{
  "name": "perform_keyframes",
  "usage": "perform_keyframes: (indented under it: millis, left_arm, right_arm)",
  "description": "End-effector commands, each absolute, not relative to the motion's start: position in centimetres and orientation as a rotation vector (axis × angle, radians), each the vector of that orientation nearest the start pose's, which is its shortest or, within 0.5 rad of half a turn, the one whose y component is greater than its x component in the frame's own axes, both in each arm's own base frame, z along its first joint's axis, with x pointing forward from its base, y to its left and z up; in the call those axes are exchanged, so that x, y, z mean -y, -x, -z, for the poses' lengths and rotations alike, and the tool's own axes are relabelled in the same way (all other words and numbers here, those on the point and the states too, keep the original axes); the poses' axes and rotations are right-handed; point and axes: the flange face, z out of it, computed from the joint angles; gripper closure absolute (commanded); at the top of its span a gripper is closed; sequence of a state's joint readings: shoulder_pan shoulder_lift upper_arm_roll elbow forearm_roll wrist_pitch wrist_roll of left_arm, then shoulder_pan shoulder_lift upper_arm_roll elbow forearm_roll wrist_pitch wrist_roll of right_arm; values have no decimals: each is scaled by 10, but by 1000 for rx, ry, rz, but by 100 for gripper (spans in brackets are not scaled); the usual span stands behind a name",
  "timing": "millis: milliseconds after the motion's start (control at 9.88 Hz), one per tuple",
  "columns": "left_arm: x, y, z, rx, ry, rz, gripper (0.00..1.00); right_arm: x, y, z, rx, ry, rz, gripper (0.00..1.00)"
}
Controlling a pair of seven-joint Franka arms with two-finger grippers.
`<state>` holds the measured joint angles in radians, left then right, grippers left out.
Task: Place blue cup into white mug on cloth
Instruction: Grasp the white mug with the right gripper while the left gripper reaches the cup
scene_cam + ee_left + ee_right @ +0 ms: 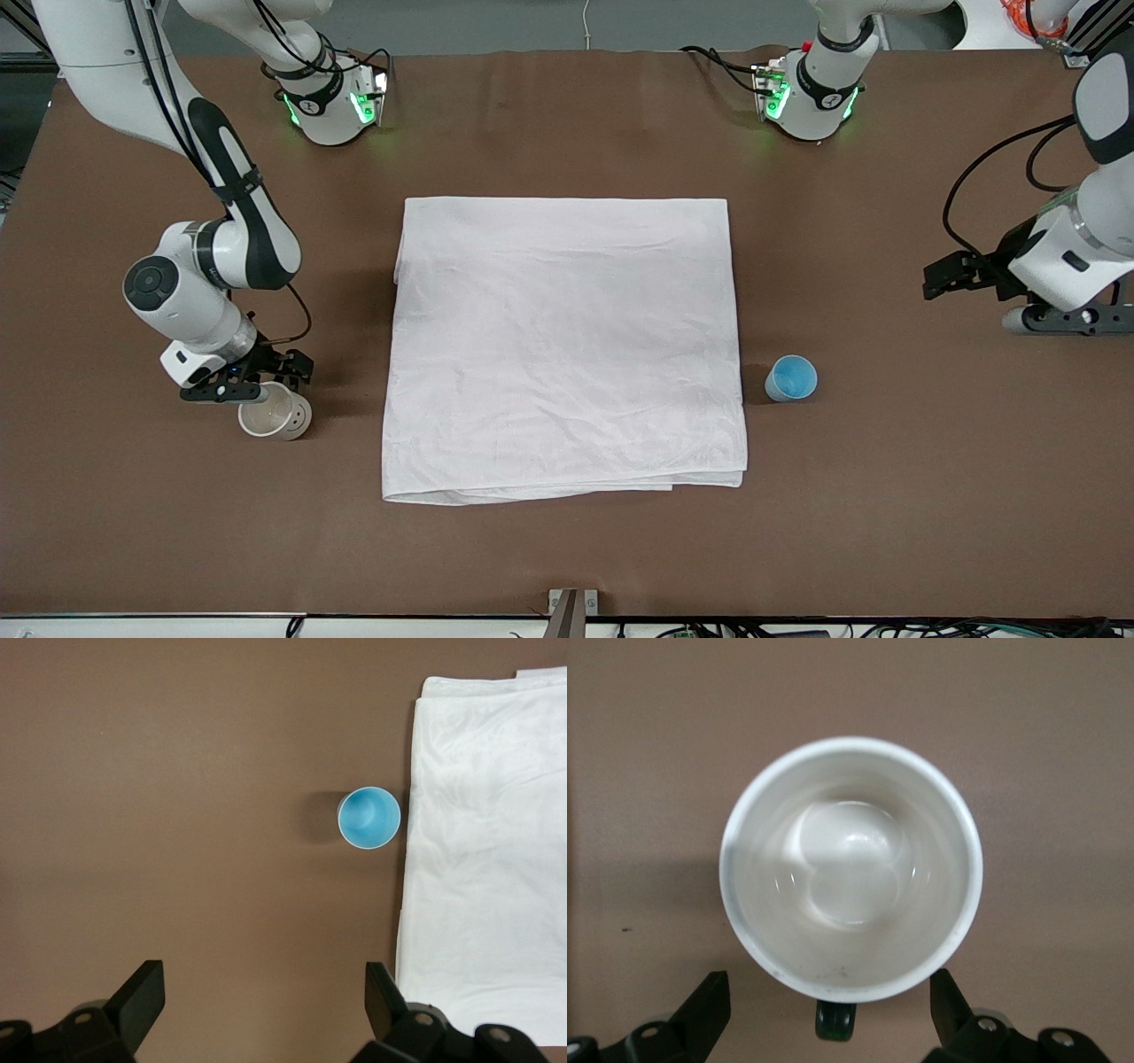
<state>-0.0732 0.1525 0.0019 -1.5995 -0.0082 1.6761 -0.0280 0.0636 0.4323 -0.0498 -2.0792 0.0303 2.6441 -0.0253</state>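
Jaws of the right gripper (244, 390) stand spread wide with nothing between them, poised low right over the white mug (275, 412). In the right wrist view the two dark fingertips (709, 1005) flank the mug's (850, 868) black handle (834, 1020) without touching the rim, and the mug's pale glazed inside is empty. The mug stands upright on the bare brown table (567, 549) toward the right arm's end, apart from the cloth (563, 346), with dark dots showing on its side.

The left gripper (974, 275) is likewise released, its fingers apart and holding nothing, up over bare table toward the left arm's end. Its wrist view shows both fingertips (146, 997) wide, and past them the blue cup (368, 818) standing upright on the table, just beside the edge of the cloth (487, 859) but not on it.

In the front view the blue cup (790, 378) sits off the cloth's edge at the left arm's end, its brighter blue inside open to the camera and empty. The cloth, white, wrinkled and roughly square, lies flat in the middle of the table between the cup and the mug, folded so that a doubled edge shows along the side nearest the front camera. Nothing rests on it.
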Motion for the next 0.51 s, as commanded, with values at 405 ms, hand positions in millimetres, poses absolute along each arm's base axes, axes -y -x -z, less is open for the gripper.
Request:
perform_keyframes:
  millis: [405]
  left_arm:
    - [68,-624,-457,-131,3132,-273,3]
  right_arm:
    - [-8,-607,-226,37,3133,206,37]
